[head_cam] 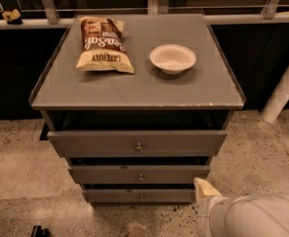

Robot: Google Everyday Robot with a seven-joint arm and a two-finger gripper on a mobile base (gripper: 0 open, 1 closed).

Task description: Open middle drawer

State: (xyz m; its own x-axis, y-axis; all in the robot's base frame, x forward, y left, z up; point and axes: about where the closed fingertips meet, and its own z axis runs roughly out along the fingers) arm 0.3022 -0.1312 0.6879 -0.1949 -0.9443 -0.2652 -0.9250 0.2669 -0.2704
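Three grey fronts stack under the bench (149, 90), and yours is the second one down: the middle drawer (104, 174), with its small round knob (140, 177) at centre. It looks closed, or nearly so, tucked beneath the taller top front (94, 143) and above the narrow lowest front (109, 196). The top front seems to jut forward, with a dark gap above it. It overhangs your target, which is likely why the arm sits so low.

The white arm (255, 215) lies across the lower right corner. Its tan end piece (205, 189) is just beside the right end of the two lower fronts. You can make out only one of the jaws with any certainty. A brownish shape (135, 229) at the bottom edge, below the line of knobs, is not one of them. How wide the jaws stand, or whether they hold anything, cannot be told. Nothing touches the middle knob.

On the bench, a chip bag (103, 43) lies flat to the left and a white bowl (172, 58) sits to the right, apart from it. Both rest back from the front edge, so a clean pull should not disturb them.

You appear to be at the approach stage, with the drawer not yet drawn. The three knobs sit in one vertical line, close together, so pick the middle one with care. Then pull straight out.
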